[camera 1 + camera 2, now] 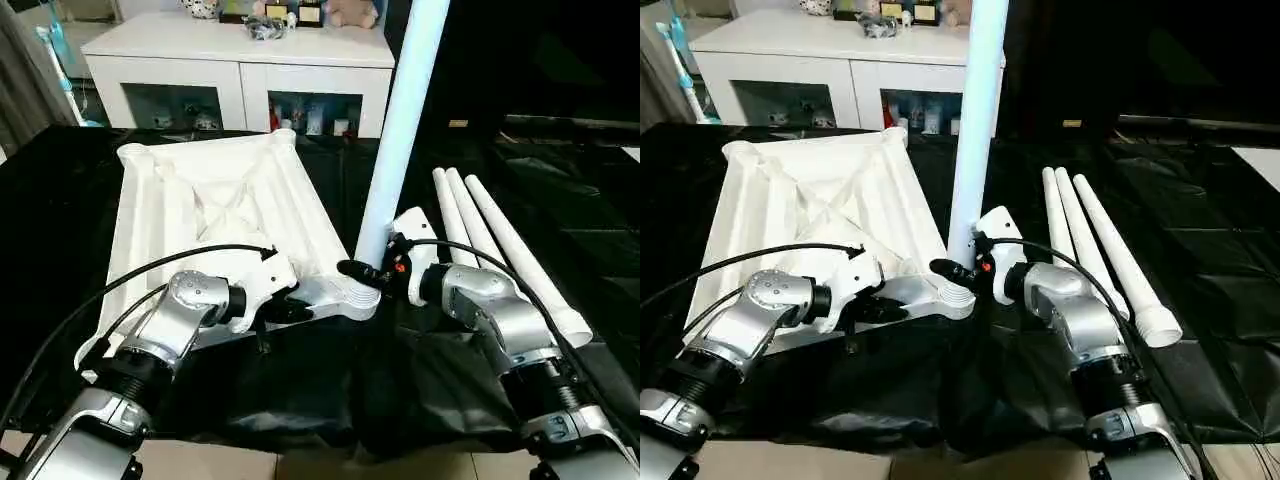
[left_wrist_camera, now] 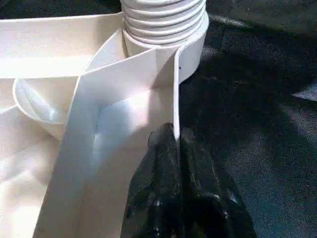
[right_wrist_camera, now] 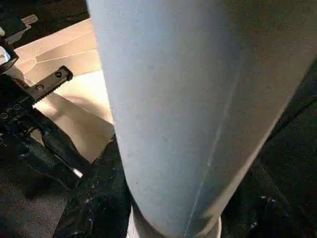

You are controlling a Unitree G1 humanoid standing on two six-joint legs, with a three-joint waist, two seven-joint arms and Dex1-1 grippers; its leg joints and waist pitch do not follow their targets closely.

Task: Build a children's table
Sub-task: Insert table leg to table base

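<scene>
Likely light, stiff, slick plastic: left gripper [image 1: 300, 308] jaws pinch the top's [image 1: 210, 200] rim; right gripper [image 1: 362, 270] jaws clasp the leg [image 1: 400, 130] low.

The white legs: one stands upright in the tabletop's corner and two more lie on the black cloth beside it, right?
Not quite: three legs lie side by side on the black cloth, not two, as the left eye view shows. One leg does stand upright in the corner socket of the tabletop.
</scene>
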